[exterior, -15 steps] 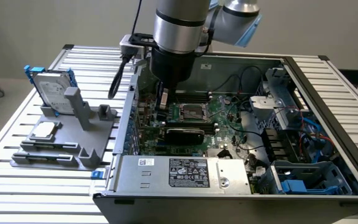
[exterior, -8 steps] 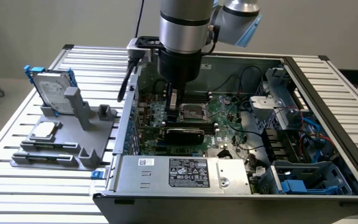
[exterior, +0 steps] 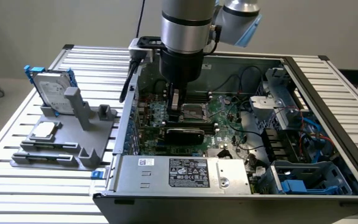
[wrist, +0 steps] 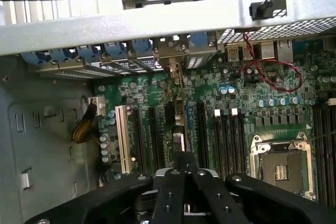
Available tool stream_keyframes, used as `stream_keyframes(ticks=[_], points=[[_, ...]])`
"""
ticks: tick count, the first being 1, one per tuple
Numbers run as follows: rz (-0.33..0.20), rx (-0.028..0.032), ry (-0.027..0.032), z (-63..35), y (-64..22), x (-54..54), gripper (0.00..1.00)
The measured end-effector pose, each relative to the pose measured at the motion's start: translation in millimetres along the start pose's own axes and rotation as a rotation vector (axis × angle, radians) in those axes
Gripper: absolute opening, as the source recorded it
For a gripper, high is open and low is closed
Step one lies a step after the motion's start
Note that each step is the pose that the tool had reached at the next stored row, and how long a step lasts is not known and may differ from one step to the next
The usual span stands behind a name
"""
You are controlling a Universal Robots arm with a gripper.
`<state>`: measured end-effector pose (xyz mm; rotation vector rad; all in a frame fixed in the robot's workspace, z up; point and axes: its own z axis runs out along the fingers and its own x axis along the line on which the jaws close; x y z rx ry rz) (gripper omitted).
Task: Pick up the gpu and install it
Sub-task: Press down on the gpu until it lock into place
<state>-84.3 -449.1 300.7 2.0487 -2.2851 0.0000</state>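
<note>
Fingers (wrist: pixel 182 171) look pinched together on nothing, near the gpu (wrist: pixel 178 129), which I read as the narrow card seen edge-on below them, at the expansion slots (wrist: pixel 157 135) of the motherboard (wrist: pixel 252 103). From the exterior view, the gripper (exterior: pixel 175 105) is reached down into the open computer case (exterior: pixel 328 84), near the case's rear wall, with a black-shrouded card (exterior: pixel 184 136) lying just nearer the camera on the board.

The card's end bracket seems to line up with the rear slot openings (wrist: pixel 173 61) beneath the blue retention clips (wrist: pixel 115 51), though I can't tell whether the bottom edge is fully seated in its slot.

What worries me: the grip sits on a slim edge, so any tilt could let the card's contacts miss the slot and press on neighbouring parts. The bracket could also catch on the rear frame and twist the card once it is grasped.

Off to the exterior view's left, a hard drive (exterior: pixel 53 88) stands in a grey holder (exterior: pixel 73 140) on the table (exterior: pixel 17 186).
</note>
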Motion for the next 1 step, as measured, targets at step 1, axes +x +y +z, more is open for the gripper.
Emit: stream_keyframes(ticks=[1], points=[[0.0, 0.0, -0.0002, 0.0, 0.0, 0.0, 0.11]])
